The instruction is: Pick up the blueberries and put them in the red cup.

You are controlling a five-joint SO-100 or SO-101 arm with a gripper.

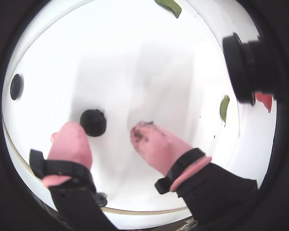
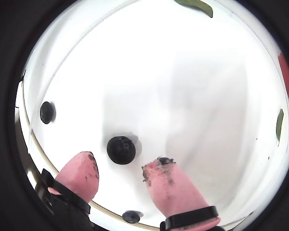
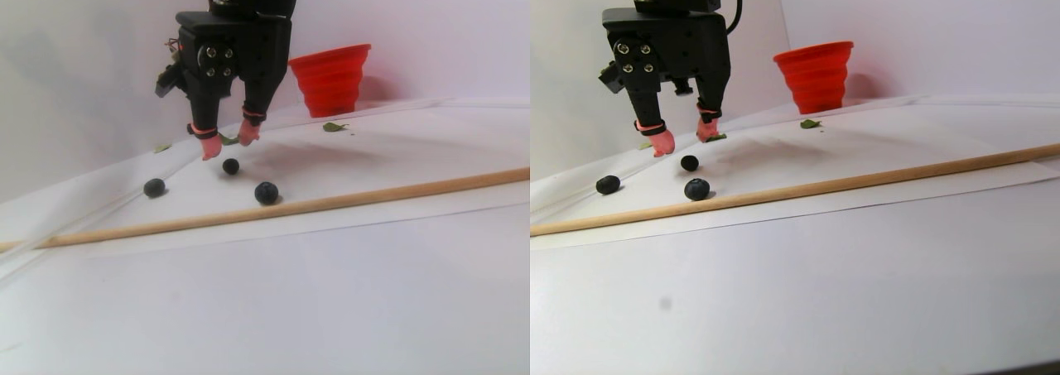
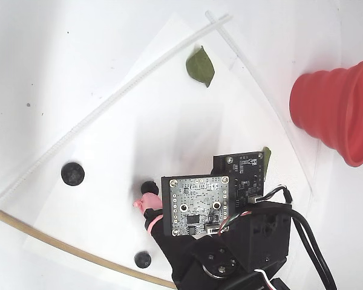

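Blueberries lie on the white sheet (image 4: 109,139), and you can count three of them; all places below are given relative to the red cup (image 4: 339,112). In the fixed view the cup stands at the right edge, off the sheet, and your gripper (image 4: 150,196) is well away from it, down and to its left. In the stereo pair the cup (image 3: 331,79) stands upright, wide rim up and narrower base down, behind and to the right of the arm.

The berries are round, so they show no long axis. The nearest berry to the cup (image 4: 148,186) lies just beyond the pink fingertips. A second berry (image 4: 72,173) lies farther left from the cup, and a third berry (image 4: 143,260) lies lower, close to the wooden stick (image 4: 66,248).

Your arm reaches down steeply, with the circuit boards of the wrist facing up at the fixed camera. The two pink fingertips (image 1: 149,139) point at the sheet and stand apart, wide enough for a berry, with nothing between them. In both wrist views the middle berry (image 2: 121,149) lies ahead of the gap, closer to the left fingertip (image 2: 79,173), and whether it touches that tip you cannot tell. In the stereo pair the fingertips hang just above the sheet.

A green leaf (image 4: 200,66) lies up and to the left of the cup.
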